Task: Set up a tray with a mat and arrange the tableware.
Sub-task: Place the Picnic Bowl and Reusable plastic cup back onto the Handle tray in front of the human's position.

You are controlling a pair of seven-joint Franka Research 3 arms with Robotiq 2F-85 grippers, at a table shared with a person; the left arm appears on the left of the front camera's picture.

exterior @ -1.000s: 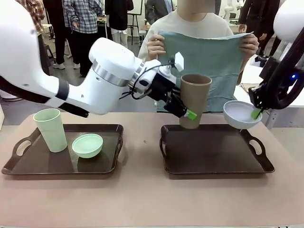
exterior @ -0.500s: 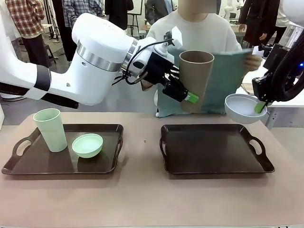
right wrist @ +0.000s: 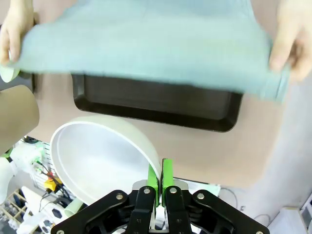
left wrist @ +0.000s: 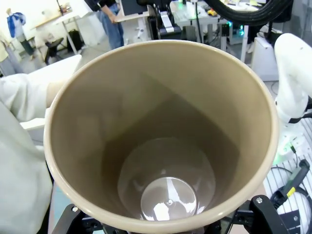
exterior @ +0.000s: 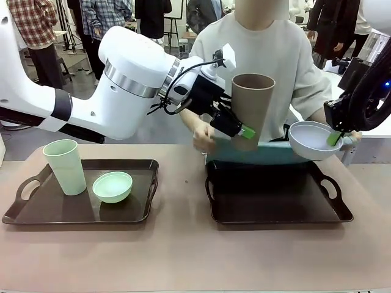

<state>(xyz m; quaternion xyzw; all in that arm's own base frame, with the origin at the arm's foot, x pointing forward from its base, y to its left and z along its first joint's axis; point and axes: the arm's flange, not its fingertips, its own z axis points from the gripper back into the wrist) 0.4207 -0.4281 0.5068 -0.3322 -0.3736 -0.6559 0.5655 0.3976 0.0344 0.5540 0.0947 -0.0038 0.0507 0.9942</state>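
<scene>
Busy hall with standing people behind; up front, a pale brown counter [exterior: 183, 262] bearing two dark trays side by side. On the left tray [exterior: 24, 215]: pale mint green cup [exterior: 65, 166] upright, mint green bowl [exterior: 112, 186] just beside it, mouth up. Along the far rim of the right tray [exterior: 278, 218]: teal mat [exterior: 269, 152], stretched low between a person's hands [exterior: 203, 141], one at each end; cloth blurred in the right wrist view.

Left tool [exterior: 244, 129] clamped round the tan brown cup [exterior: 252, 107], jaws set wide on its lower wall. Cup upright in the air, above the mat and the right tray's far left corner; inside and round bottom plain in the left wrist view.

Right tool [exterior: 333, 139] pinched tight on the rim of the white bowl [exterior: 308, 140]. Bowl aloft, mouth up, near the right tray's far right corner, off the counter.
</scene>
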